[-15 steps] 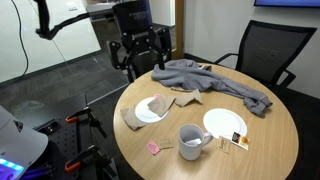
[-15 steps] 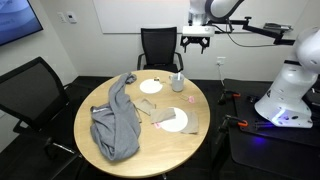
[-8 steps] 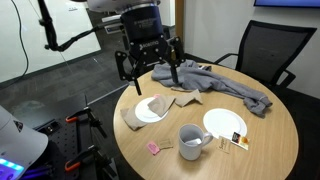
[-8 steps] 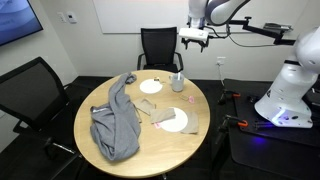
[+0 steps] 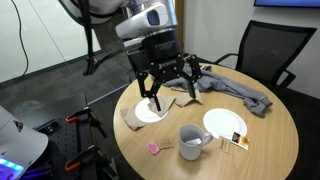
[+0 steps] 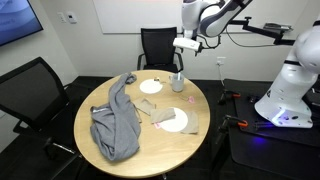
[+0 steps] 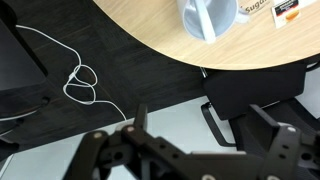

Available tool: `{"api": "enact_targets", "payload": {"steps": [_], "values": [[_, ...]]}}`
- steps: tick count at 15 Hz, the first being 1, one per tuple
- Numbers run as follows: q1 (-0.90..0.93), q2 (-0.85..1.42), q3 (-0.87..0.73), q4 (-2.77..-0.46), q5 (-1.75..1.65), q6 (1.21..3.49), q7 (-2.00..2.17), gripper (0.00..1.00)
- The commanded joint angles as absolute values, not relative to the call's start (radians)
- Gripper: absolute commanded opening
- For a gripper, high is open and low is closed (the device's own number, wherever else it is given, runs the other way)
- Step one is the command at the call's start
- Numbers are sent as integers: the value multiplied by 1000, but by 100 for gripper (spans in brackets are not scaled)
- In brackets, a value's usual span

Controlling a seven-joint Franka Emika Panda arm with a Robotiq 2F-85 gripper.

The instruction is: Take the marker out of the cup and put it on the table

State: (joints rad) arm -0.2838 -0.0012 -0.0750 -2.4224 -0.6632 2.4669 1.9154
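The grey mug (image 5: 192, 142) stands on the round light wood table (image 5: 270, 150) near its front edge; it also shows in the other exterior view (image 6: 178, 83) and at the top of the wrist view (image 7: 210, 15). I cannot make out the marker in any view. My gripper (image 5: 170, 88) hangs open and empty high up just off the table's front edge, on the mug's side. It sits high over the mug in an exterior view (image 6: 184, 45). In the wrist view its fingers (image 7: 200, 135) are spread, with nothing between them.
A second white plate (image 5: 224, 123) lies beside the mug, with small packets (image 5: 238, 143) next to it. A grey cloth (image 5: 220, 82) covers the table's back part. A pink scrap (image 5: 155, 148) lies near the mug. Black chairs (image 5: 262, 50) stand around the table. A white cable (image 7: 80, 85) lies on the floor.
The arm has moved a little, its gripper still beyond the table's edge, and come down, closer to the plate and mug. The fingers stay open.
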Motion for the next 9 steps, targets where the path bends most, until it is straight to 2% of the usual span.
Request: {"api": "enact_targets", "payload": {"steps": [1,9], "values": [[-237,96,-126,-2366,-751,2519,1954,100],[-166,236,-189,-2305,-811,2543,1924,100]]}}
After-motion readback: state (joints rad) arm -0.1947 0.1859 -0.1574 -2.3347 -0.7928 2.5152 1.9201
